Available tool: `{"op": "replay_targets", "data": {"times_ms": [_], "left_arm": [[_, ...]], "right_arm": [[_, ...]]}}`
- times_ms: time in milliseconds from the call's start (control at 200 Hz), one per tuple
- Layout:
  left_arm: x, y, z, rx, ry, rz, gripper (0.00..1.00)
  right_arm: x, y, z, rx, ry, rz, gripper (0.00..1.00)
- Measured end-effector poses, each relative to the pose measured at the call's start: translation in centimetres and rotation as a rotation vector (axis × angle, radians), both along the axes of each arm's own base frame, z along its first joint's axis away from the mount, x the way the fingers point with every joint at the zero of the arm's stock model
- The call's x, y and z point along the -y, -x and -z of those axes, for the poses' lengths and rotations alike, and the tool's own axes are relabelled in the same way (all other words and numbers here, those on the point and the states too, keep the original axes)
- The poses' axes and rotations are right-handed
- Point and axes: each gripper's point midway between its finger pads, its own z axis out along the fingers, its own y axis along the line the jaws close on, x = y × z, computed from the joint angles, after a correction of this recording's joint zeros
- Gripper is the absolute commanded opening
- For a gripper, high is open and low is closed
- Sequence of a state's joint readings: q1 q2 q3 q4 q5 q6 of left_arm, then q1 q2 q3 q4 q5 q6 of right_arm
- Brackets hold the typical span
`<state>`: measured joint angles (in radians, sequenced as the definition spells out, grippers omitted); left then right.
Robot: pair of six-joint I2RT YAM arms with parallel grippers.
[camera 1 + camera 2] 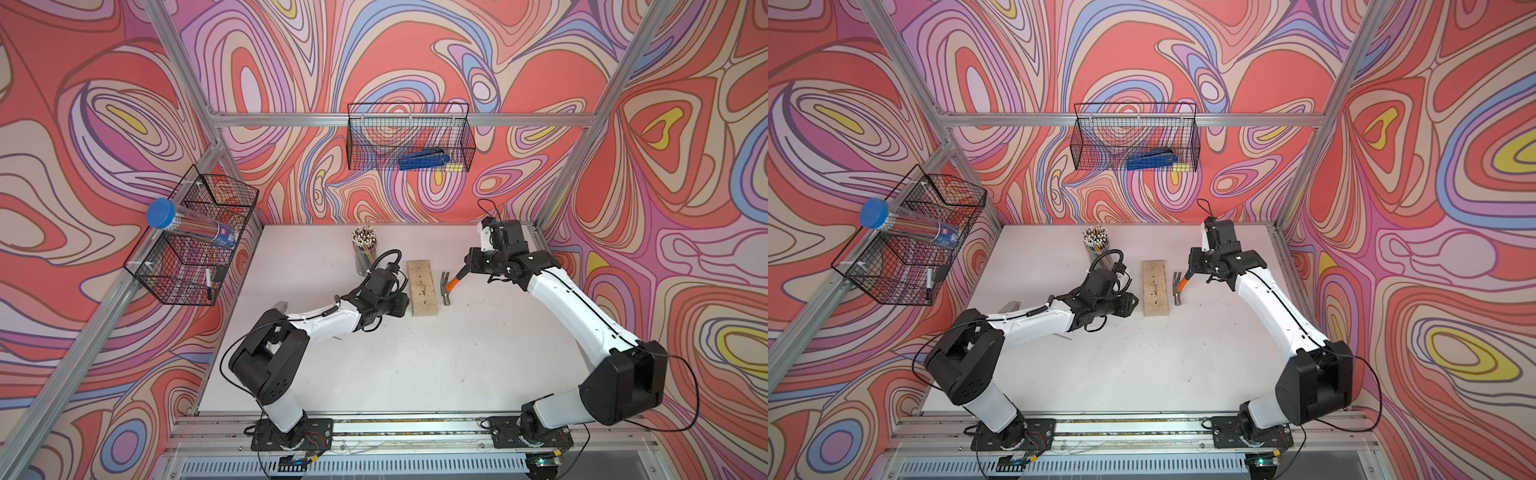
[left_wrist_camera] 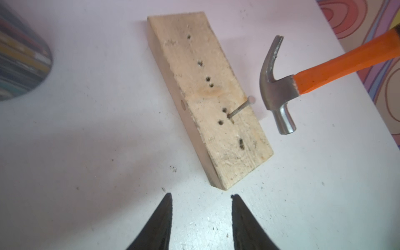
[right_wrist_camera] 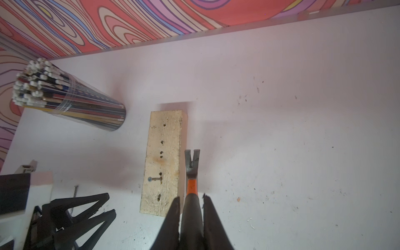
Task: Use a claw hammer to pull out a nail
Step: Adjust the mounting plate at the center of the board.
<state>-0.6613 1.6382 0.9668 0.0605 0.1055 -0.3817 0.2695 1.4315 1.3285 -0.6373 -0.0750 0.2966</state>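
A pale wood block (image 1: pixel 423 289) (image 1: pixel 1155 289) with several nail holes lies mid-table. A nail (image 2: pixel 239 108) (image 3: pixel 155 179) sticks up out of it near its front half. The claw hammer (image 1: pixel 448 283) (image 1: pixel 1179 286) (image 2: pixel 279 91) (image 3: pixel 192 166) has its steel head just right of the block, with the forked claw pointing toward the back wall. My right gripper (image 3: pixel 191 200) (image 1: pixel 467 270) is shut on its black and orange handle. Left of the block's front end, my left gripper (image 2: pixel 201 197) (image 1: pixel 401 305) is open with only bare table between its fingers.
A clear cup of pencils (image 1: pixel 365 249) (image 3: pixel 65 97) stands behind the left gripper. A loose nail (image 3: pixel 75 191) lies on the table by the left arm. A wire basket (image 1: pixel 409 137) on the back wall holds a blue tool (image 1: pixel 424 160). Another basket (image 1: pixel 195 232) hangs on the left wall.
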Motion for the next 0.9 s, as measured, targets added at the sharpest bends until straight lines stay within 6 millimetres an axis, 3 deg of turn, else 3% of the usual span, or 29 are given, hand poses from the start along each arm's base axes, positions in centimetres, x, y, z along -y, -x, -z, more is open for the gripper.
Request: {"op": "replay_targets", "data": {"times_ms": [25, 55, 190, 321, 556, 646, 711, 801, 901], "left_arm": [[-0.1, -0.1, -0.7, 0.021, -0.001, 0.003, 0.95], [-0.2, -0.2, -1.4, 0.048, -0.005, 0.007, 1.0], [-0.7, -0.4, -3.8, 0.138, -0.031, 0.025, 1.0], [-1.7, -1.0, -5.1, 0.196, -0.061, -0.016, 1.0], [-4.9, -2.5, -5.0, 0.117, -0.018, -0.175, 1.0], [-6.3, -3.6, -5.1, 0.063, 0.082, -0.201, 0.83], [-7.2, -4.0, -5.4, 0.055, 0.139, -0.218, 0.78], [-6.7, -2.8, -5.9, 0.033, 0.206, -0.176, 0.81], [-5.5, -1.6, -7.2, 0.03, 0.304, -0.108, 0.79]], "right_arm": [[0.0, 0.2, -0.6, 0.013, -0.006, -0.003, 0.0], [0.0, 0.6, -1.2, 0.029, -0.016, -0.008, 0.0], [-0.5, 1.9, -3.7, 0.09, -0.063, -0.046, 0.0], [-1.4, 2.9, -4.5, 0.113, -0.113, -0.1, 0.0], [-3.4, 4.4, -6.1, 0.152, -0.212, -0.213, 0.0], [-4.0, 4.8, -7.1, 0.18, -0.245, -0.243, 0.0], [-4.3, 5.0, -7.7, 0.194, -0.266, -0.258, 0.0], [-4.6, 5.0, -8.3, 0.203, -0.303, -0.274, 0.0], [-4.6, 5.0, -8.9, 0.203, -0.358, -0.28, 0.0]]}}
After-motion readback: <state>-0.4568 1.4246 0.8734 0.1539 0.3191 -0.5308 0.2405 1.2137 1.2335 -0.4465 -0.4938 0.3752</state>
